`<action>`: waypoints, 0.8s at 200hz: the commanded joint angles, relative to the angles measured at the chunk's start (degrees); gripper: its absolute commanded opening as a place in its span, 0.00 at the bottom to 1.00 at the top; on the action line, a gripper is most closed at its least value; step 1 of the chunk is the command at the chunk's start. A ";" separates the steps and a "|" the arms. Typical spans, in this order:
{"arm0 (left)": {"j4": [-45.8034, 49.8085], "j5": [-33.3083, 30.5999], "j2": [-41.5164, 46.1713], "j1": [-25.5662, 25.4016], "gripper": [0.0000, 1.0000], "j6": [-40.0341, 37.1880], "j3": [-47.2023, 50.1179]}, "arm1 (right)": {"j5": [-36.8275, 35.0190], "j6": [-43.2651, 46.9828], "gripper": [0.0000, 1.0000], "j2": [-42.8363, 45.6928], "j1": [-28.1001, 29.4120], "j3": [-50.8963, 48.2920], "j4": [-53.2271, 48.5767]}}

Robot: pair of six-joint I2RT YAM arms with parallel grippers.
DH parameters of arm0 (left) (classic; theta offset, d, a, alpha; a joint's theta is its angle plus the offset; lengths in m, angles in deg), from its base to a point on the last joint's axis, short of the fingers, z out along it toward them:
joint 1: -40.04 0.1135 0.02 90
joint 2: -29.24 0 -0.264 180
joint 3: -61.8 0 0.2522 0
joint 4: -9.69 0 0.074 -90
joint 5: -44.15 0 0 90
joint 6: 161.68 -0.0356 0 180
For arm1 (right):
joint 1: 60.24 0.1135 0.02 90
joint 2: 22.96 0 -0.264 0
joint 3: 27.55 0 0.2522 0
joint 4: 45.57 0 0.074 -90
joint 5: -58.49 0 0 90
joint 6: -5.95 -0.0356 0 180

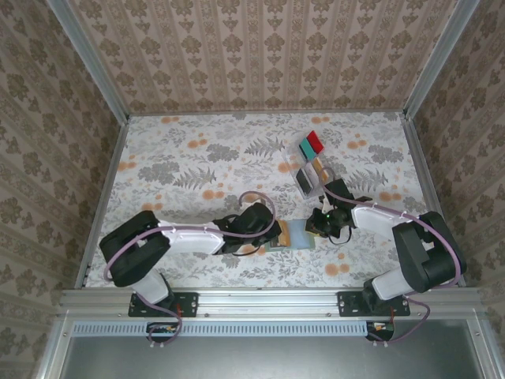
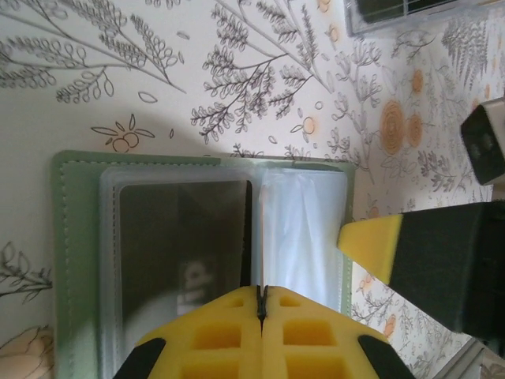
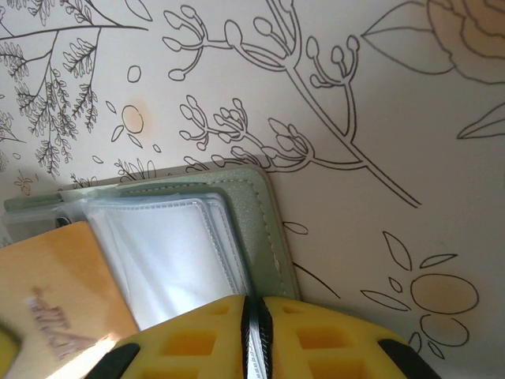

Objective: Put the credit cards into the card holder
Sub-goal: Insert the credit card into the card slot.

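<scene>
While the card holder lay open on the worktop between the two claws, the step in hand looked to be the loading of a card into one of its clear sleeves. The left claw was pressed shut, yellow fingers touching, and sat over the near edge of the holder with the thin edge of a tan card showing between them. I judged it to be moving the card above the holder. Just ahead of it a dark-looking card sat inside a sleeve, and the sleeve beside that one was empty.

The right claw was narrowed to a slit around a pale sliver; sleeve edge or card, I could not tell. To that claw's left the tan card stood on edge over the sleeves, held by the left claw. It was not the same card as the dark-looking one.

Beyond the right claw, well apart from the holder, a clear tray held more cards, with a red card and a teal card just past it.

The next move called for seating the tan card fully and keeping the holder flat. The right claw would then have to let go and reach out to the tray.
</scene>
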 commanded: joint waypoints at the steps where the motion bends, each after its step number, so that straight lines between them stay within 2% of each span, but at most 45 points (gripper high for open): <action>1: -3.16 2.60 -2.64 0.56 0.04 2.00 -0.17 | -5.14 0.54 0.16 -3.86 0.65 -2.74 -1.22; 51: -0.17 4.31 -5.69 0.58 0.04 2.61 -1.60 | -5.19 0.47 0.16 -3.92 0.58 -2.83 -1.18; 105: 6.20 4.93 -6.85 0.06 0.05 -1.32 -5.98 | -5.23 0.47 0.17 -3.78 0.57 -2.83 -1.25; 160: 10.69 3.76 -9.38 -1.15 0.13 -4.25 -10.28 | -5.20 0.47 0.17 -3.68 0.57 -2.92 -1.16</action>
